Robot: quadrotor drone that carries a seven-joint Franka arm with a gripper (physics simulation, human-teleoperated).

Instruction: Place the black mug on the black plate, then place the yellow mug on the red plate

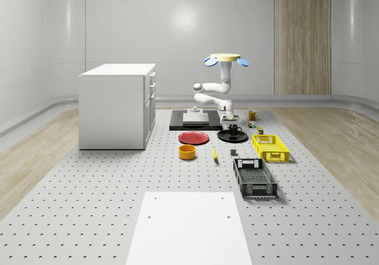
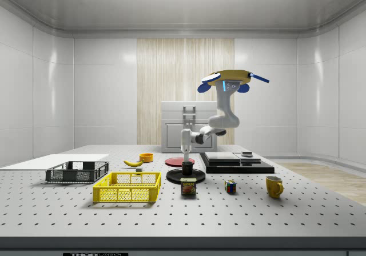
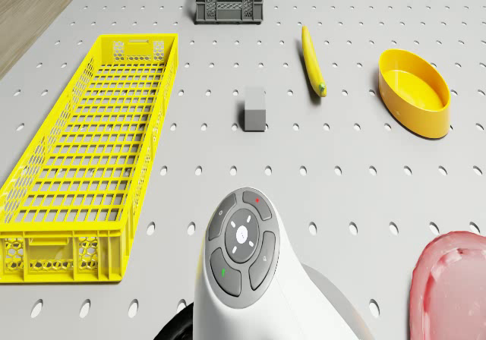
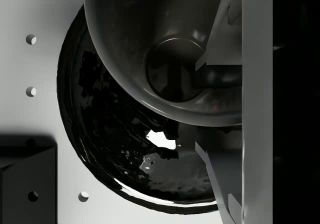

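Note:
The black mug stands upright on the black plate, also seen as the mug on the plate. My gripper hangs straight down over the mug, open. In the wrist view the gripper straddles the mug's rim, one finger inside and the other outside, with the glossy plate beneath. The drone hovers above the table near the plate. The yellow mug stands apart on the table beyond it. The red plate lies bare beside the black plate.
An orange bowl, a banana and a small grey block lie near the plates. A yellow basket and a black basket sit alongside. A can and a cube stand nearby. A white cabinet and a black platform stand behind.

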